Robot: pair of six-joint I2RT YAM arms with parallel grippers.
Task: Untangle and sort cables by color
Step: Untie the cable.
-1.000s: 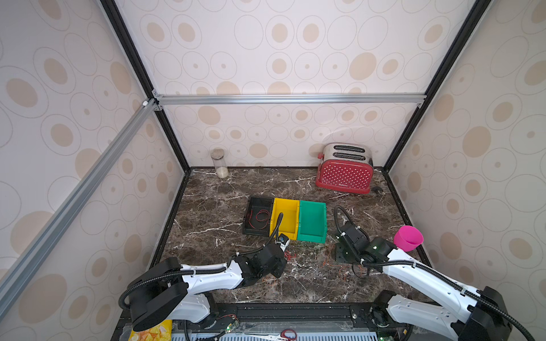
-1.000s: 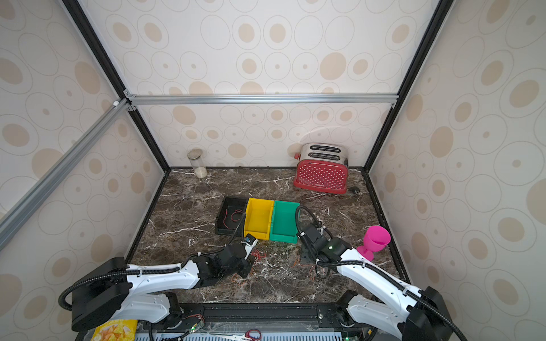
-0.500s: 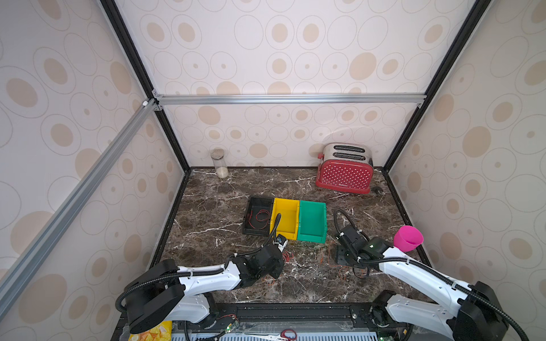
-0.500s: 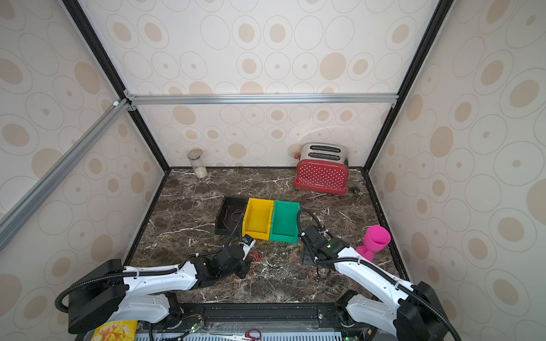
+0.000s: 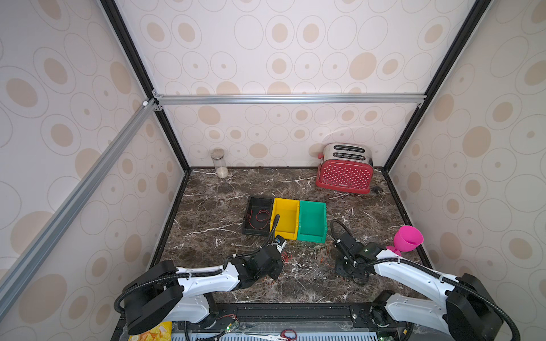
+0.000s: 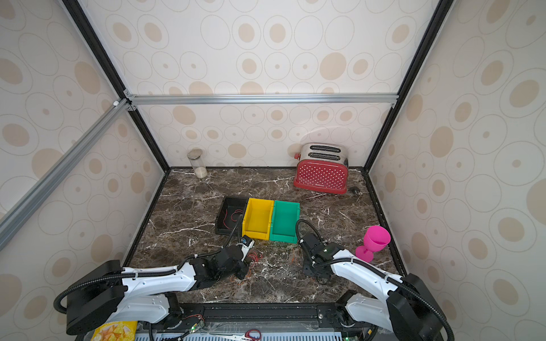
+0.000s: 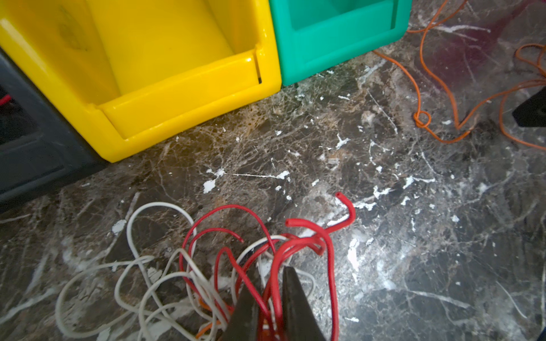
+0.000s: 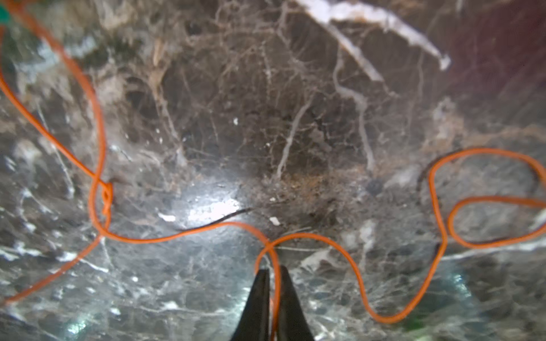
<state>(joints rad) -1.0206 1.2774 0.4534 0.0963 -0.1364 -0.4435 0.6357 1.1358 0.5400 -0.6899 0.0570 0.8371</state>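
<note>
Farthest out on the left jaws' side stands the black bin [image 5: 256,203], with loose red strands [image 5: 261,217] lying in it. The yellow bin [image 5: 285,203] touches it, and the green bin [image 5: 313,206] touches that; all three sit ahead of both pairs of jaws on the marble table [image 5: 212,212]. The left gripper [image 7: 270,283] is closed on the red cables [image 7: 301,242]: several red strands run between its two fingers and arch out just ahead of the tips, one cut end curling up on the green-bin side. The white cables [image 7: 159,203] are tangled in with them and spread over the table on the black-bin side of these jaws, short of the yellow bin's front wall. The right gripper [image 8: 274,273] is low over the marble, well apart from the left one, its jaws pinched together on the orange cable [image 8: 107,196]. That single strand passes between the fingertips, then fans out ahead of them, with a small knot on the green-bin side and two open loops lying flat on the other side. A pink goblet [image 5: 407,239] stands upright near the right arm, beyond the jaws on their outer side.
</note>
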